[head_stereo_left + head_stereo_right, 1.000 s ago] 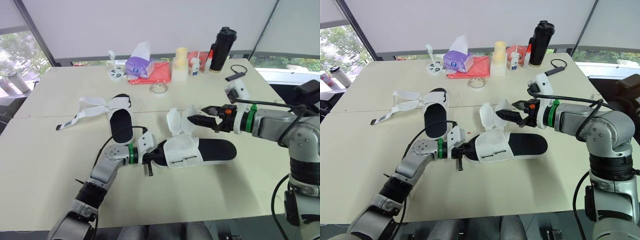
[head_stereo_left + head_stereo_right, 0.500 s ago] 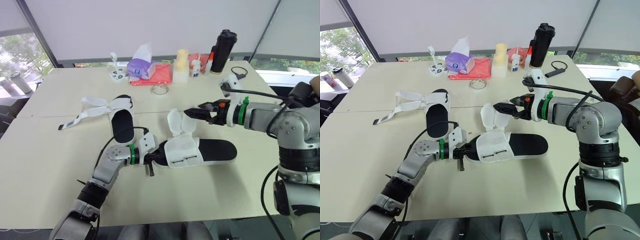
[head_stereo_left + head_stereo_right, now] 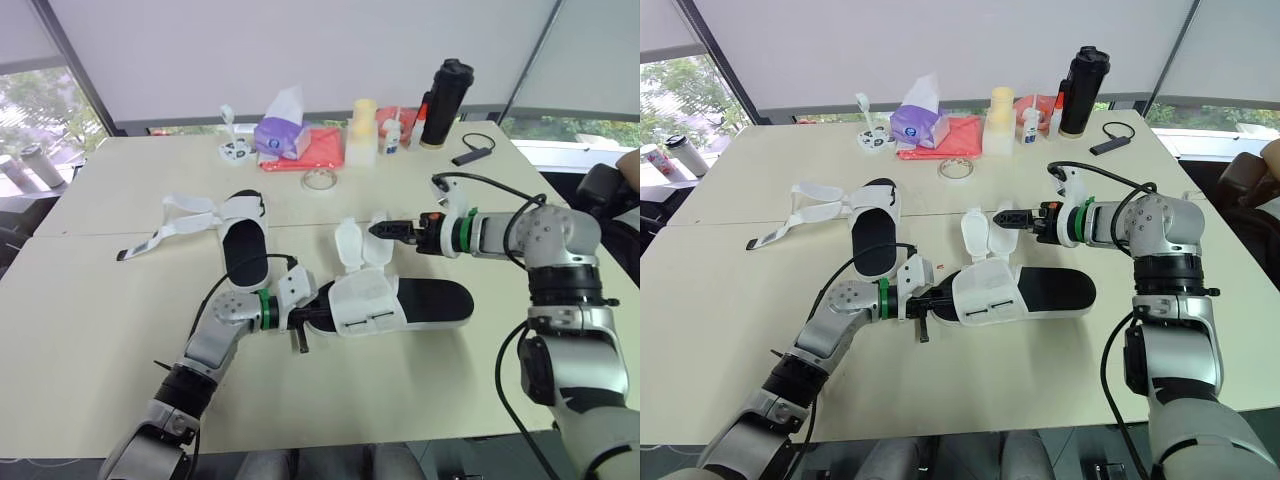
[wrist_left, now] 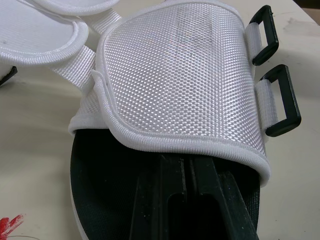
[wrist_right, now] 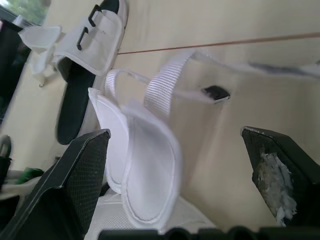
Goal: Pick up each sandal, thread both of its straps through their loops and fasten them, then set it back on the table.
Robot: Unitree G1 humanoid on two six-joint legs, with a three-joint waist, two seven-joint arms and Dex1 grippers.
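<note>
The near sandal [image 3: 420, 300], black sole with a white upper, lies mid-table with both strap flaps [image 3: 350, 243] standing up unfastened. My left gripper [image 3: 305, 318] is at its toe end. In the left wrist view its fingers [image 4: 170, 200] lie close together on the sole, pushed in under the upper [image 4: 175, 75]. Two black loops [image 4: 280, 100] sit at the upper's side. My right gripper [image 3: 385, 229] hovers open just right of the flaps, which show between its fingers [image 5: 85, 170]. The second sandal [image 3: 243, 240] lies to the left, straps [image 3: 185, 215] spread open.
Along the far edge stand a purple tissue box [image 3: 278, 130], a red cloth [image 3: 318, 148], a yellow-capped bottle [image 3: 361, 130] and a black flask [image 3: 445, 100]. A tape roll [image 3: 318, 179] lies in front of them. A black cable end [image 3: 470, 155] lies at the far right.
My right gripper has slid left toward the raised flaps and its wrist has rolled. The left gripper and both sandals have stayed put.
</note>
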